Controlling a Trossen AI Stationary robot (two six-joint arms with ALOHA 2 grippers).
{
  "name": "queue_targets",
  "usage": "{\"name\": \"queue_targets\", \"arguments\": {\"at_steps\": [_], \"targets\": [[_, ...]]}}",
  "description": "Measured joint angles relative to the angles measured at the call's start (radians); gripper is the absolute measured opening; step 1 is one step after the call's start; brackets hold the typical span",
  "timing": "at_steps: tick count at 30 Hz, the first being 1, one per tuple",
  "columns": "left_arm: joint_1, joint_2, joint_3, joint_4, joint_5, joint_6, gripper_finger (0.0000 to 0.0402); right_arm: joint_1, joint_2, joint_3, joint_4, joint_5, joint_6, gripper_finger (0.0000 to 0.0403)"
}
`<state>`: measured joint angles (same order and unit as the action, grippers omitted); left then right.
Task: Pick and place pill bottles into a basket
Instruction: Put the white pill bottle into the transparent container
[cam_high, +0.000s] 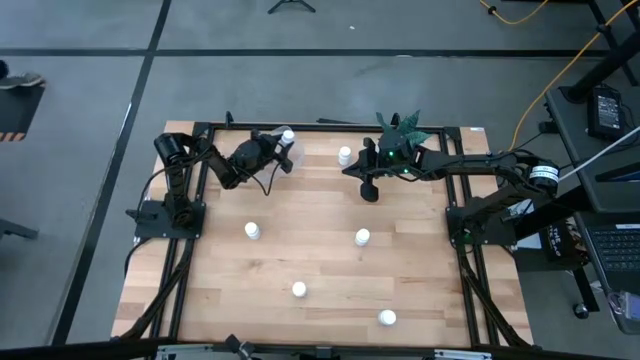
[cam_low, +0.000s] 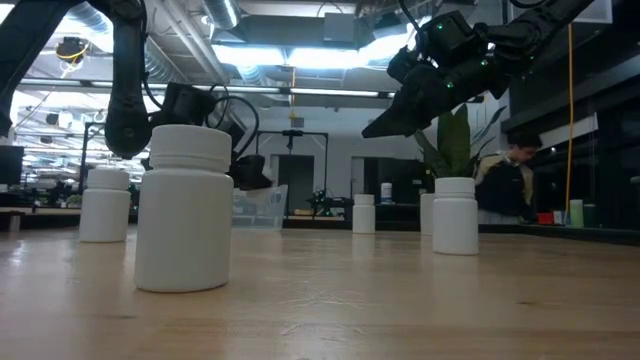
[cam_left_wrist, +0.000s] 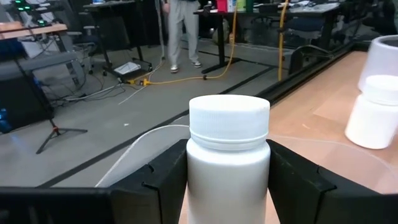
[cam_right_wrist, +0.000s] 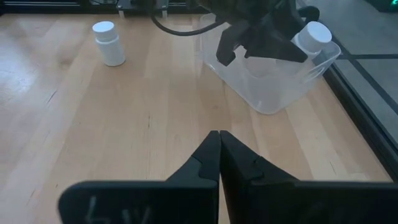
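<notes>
My left gripper (cam_high: 279, 147) is shut on a white pill bottle (cam_left_wrist: 229, 155) above the clear basket (cam_high: 283, 163) at the table's far left. The basket's rim (cam_left_wrist: 140, 142) shows below the bottle. My right gripper (cam_right_wrist: 219, 143) is shut and empty, raised over the table's far middle (cam_high: 369, 192), near the potted plant. Several more bottles stand upright on their bases on the table: one by the plant (cam_high: 345, 155), two in the middle (cam_high: 252, 230) (cam_high: 362, 237), two near the front (cam_high: 299, 290) (cam_high: 387, 318). My left gripper pinches the bottle's body (cam_left_wrist: 205, 186) between its two fingers (cam_left_wrist: 163, 180), one on each side below the cap. The bottle lies across the fingers, its cap (cam_left_wrist: 229, 115) sticking out above them. It is tilted, lifted clear, above the basket (cam_right_wrist: 273, 84).
A white pot with a green plant (cam_high: 400, 138) stands at the far edge beside my right arm. A black frame (cam_high: 180, 290) runs along the table's sides. In the low view a bottle (cam_low: 185, 210) stands close to the camera. A person (cam_left_wrist: 180, 31) stands beyond the table.
</notes>
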<state>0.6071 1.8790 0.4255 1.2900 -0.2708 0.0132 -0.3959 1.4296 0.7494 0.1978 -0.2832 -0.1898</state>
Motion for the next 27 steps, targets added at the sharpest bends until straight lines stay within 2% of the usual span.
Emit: {"name": "queue_targets", "arguments": {"at_steps": [12, 27], "targets": [[0.0, 0.0, 0.0, -0.002, -0.049, 0.0, 0.0185, 0.0, 0.0, 0.0, 0.0, 0.0, -0.001, 0.0007], [0.002, 0.0, 0.0, -0.001, -0.053, 0.0, 0.0185, 0.0, 0.0, 0.0, 0.0, 0.0, 0.002, 0.0007]]}}
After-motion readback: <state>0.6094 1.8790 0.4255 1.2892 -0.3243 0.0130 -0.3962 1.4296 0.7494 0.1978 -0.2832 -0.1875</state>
